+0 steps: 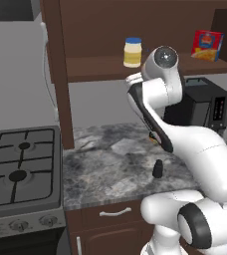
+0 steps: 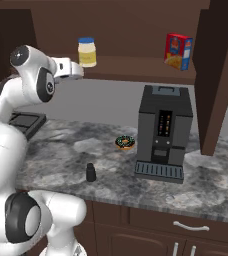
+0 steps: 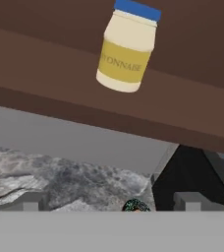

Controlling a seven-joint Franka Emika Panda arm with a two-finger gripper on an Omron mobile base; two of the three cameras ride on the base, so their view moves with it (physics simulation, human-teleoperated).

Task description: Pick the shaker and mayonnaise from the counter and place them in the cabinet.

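Note:
The mayonnaise (image 1: 133,52) (image 2: 87,52) (image 3: 127,48), a cream jar with a blue lid, stands upright on the shelf board of the dark brown cabinet (image 1: 96,67) (image 2: 136,71) (image 3: 55,78). My gripper (image 1: 133,79) (image 2: 79,70) (image 3: 111,203) is open and empty, just in front of the shelf edge and a little below the jar, apart from it. The small black shaker (image 1: 158,169) (image 2: 90,172) stands upright near the front of the mottled stone counter (image 1: 105,164) (image 2: 56,150), far below the hand.
A red-and-yellow box (image 1: 207,45) (image 2: 178,51) sits further right on the shelf. A black coffee machine (image 1: 207,107) (image 2: 163,132) and a sprinkled donut (image 2: 125,143) (image 3: 135,205) are on the counter. The gas stove (image 1: 18,167) lies left; a thick cabinet panel (image 2: 218,75) hangs right.

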